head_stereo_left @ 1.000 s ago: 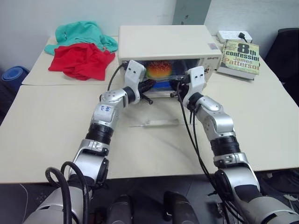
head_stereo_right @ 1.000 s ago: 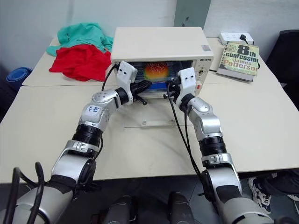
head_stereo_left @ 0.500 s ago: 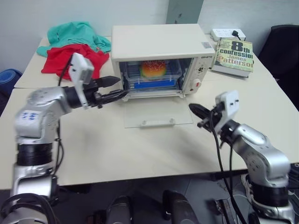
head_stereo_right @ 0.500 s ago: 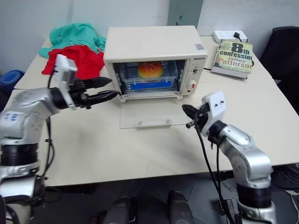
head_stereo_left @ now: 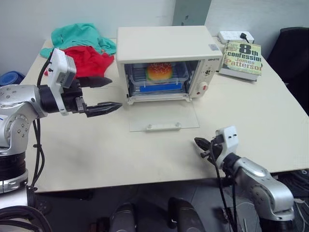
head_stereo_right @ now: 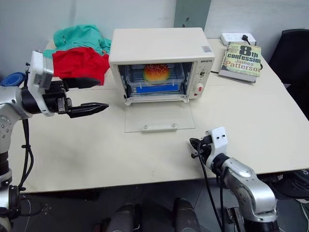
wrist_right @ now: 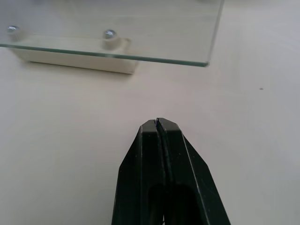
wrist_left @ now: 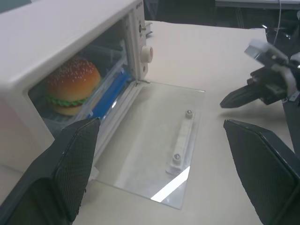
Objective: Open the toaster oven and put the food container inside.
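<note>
Clear plastic with a blue clip along the front: noted the food container in the upper centre of the head view, lying inside the cream-white toaster oven with a sesame-bun burger in it. Found the glass door dropped flat on the table, its white bar handle at the near edge.

Saw the left gripper at mid left, level with the oven mouth and well apart from it, fingers spread wide and holding nothing. Saw the right gripper low at lower right, near the table surface beside the door's near corner, fingers pressed together on nothing.

Judged the container light and stiff, though thin-walled and smooth, so likely to slip or flex under a hard pinch. Reckoned the short ends or the clipped rim the best hold, one gripper on each side, kept level so the burger would not slide. Judged the placing done and the door fragile: best lifted by the bar handle, not by the bare glass edge.
</note>
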{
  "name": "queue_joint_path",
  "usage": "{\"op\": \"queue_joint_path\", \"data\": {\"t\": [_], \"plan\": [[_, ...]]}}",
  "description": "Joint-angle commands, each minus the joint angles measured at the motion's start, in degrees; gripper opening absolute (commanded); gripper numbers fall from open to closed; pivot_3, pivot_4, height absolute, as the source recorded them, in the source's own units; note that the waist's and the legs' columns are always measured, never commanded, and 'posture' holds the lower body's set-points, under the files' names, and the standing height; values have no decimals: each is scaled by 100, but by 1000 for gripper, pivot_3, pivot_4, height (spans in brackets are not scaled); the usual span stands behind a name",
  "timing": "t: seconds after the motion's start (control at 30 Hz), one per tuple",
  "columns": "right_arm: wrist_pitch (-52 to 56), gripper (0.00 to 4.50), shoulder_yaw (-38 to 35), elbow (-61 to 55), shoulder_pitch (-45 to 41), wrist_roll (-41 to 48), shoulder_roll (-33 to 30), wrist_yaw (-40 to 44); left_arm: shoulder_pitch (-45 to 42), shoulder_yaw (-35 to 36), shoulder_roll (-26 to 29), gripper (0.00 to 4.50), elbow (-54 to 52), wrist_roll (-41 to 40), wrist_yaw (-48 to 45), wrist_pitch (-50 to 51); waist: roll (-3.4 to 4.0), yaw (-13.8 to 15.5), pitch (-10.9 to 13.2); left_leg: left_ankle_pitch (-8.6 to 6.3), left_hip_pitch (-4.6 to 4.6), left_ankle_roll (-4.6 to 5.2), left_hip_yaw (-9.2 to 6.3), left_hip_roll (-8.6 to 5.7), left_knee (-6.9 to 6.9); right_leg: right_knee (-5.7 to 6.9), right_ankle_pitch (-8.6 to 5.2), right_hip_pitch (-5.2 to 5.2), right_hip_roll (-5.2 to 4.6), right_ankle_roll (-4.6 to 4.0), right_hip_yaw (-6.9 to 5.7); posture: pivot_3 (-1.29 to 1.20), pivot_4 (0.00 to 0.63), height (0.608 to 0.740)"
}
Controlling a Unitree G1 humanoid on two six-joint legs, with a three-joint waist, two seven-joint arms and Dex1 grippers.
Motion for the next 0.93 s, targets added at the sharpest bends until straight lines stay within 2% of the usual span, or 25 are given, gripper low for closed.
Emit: {"op": "queue_joint_path", "data": {"t": [0.03, 0.27, 0.4, 0.53, 0.63, 0.8, 0.93], "plan": [[-453, 0, -4, 280, -323, -206, 54, 35, -95, -13, 11, 4472, -170, -54, 64, -62, 0, -9, 0, 0, 0, 0, -1, 0, 0, 2, 0, -1, 0, 0, 1, 0, 150, 740], [-508, 0, -110, 579, -995, -183, -134, 289, -201, -82, -89, 4472, -76, -41, 183, -135, 0, -4, 0, 1, 0, -2, -2, 1, 0, 5, 0, -3, 2, 0, 1, 0, 150, 740], [-5, 0, -596, 25, -1468, 583, -527, 646, -253, -70, -94, 4472, 64, 21, 193, -227, 2, 5, 1, 1, -1, -2, -2, 1, 0, 13, 0, -2, 2, 1, 1, 0, 150, 740], [585, 0, -1275, -21, -2111, 1279, -1276, 863, -326, -42, -52, 4472, 290, 85, 193, -335, 8, 8, 5, 1, -2, -1, -2, 1, 2, 23, 1, -4, 2, 3, 1, 0, 150, 740], [811, 0, -1523, 11, -2130, 1451, -2166, 1454, -315, 8, 32, 4472, 314, 33, 114, -322, 7, 39, 5, 0, -1, -1, -4, 2, -2, 6, 0, -3, 2, 1, -1, 0, 150, 740], [1012, 0, -2197, 170, -1579, 1746, -3477, 2607, -270, 102, 306, 4472, 437, 32, -64, -294, 7, 144, 5, -2, -6, 2, 9, 1, 1, 0, 1, -3, 1, 3, 2, 0, 150, 740], [1139, 0, -2846, 332, -1077, 1942, -4082, 3358, -184, 212, 611, 4472, 541, 89, -265, -406, 7, 151, 5, -4, -5, 4, 10, 1, 5, -17, 2, -1, 1, 5, 3, 0, 150, 740]]}}
